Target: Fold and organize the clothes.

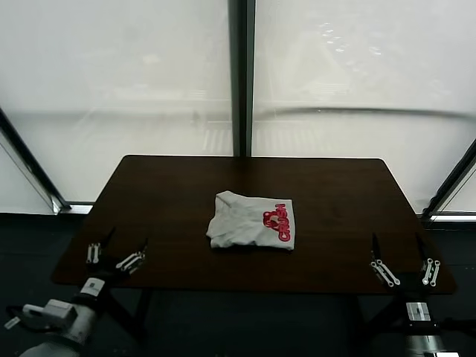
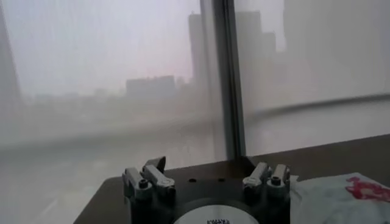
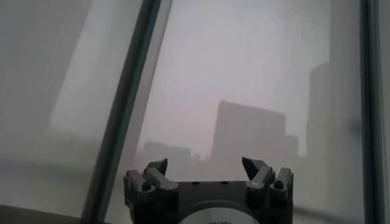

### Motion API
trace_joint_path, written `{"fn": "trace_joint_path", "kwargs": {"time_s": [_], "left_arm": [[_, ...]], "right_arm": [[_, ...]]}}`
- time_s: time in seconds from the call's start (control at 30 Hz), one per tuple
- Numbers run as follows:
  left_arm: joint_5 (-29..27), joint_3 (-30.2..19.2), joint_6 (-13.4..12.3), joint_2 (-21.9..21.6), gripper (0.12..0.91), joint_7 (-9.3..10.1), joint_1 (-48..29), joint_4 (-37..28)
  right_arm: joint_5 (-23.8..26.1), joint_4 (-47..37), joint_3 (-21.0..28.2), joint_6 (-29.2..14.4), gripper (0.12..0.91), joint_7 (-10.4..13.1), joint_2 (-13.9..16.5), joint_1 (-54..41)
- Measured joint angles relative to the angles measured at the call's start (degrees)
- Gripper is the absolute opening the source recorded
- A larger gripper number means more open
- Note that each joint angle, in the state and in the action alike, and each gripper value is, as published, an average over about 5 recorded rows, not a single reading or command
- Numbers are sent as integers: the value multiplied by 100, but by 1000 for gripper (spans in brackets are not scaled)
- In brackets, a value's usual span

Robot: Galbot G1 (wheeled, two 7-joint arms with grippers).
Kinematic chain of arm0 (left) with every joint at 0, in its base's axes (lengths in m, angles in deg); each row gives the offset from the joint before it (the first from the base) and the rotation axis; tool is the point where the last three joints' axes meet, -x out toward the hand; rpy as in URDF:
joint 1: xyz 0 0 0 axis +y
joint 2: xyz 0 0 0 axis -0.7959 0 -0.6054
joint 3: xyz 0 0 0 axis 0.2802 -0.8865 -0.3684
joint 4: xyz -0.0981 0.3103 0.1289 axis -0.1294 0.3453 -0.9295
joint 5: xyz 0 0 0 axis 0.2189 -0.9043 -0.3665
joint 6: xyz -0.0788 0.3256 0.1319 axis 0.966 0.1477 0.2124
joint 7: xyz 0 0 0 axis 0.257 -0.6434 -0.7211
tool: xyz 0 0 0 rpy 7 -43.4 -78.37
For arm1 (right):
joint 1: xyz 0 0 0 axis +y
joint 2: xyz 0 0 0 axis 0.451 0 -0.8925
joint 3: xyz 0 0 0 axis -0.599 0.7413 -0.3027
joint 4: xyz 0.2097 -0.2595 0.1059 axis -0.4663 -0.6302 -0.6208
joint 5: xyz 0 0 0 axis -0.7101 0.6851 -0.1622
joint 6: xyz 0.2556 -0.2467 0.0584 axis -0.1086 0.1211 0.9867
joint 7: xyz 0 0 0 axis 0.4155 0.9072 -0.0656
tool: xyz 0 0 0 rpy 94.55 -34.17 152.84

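The clothes [image 1: 251, 220] are one white T-shirt, folded into a compact, roughly square bundle that lies flat near the middle of the dark brown surface [image 1: 171, 193]. Red printed lettering and a red graphic show on the bundle's right part, turned sideways. The left edge of the bundle looks a little rumpled. Nothing touches the shirt.

Your left pincer [image 1: 115, 254] sits at the near left edge of the surface, well apart from the shirt, its fingers spread wide and holding nothing. From its wrist camera you see the white fabric [image 2: 341, 198] with a trace of red print lying off to one side beyond the fingers.

Your right pincer [image 1: 404, 262] sits at the near right edge of the surface, also well apart from the shirt, fingers spread wide and empty.

Behind the surface stand tall hazy windows [image 1: 126, 74] divided by a dark vertical post [image 1: 241, 74].
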Motion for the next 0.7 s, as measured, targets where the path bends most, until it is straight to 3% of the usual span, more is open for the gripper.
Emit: {"fn": "trace_joint_path", "kwargs": {"time_s": [0.27,0.7], "left_arm": [[-58,119,-65,181,907,24,733,159],[-28,179,11,213,907,3,945,240]], "right_arm": [[-27,65,47,19,907,11,-93,520],[-95,-59,255,200,907,-1,-99,515]]}}
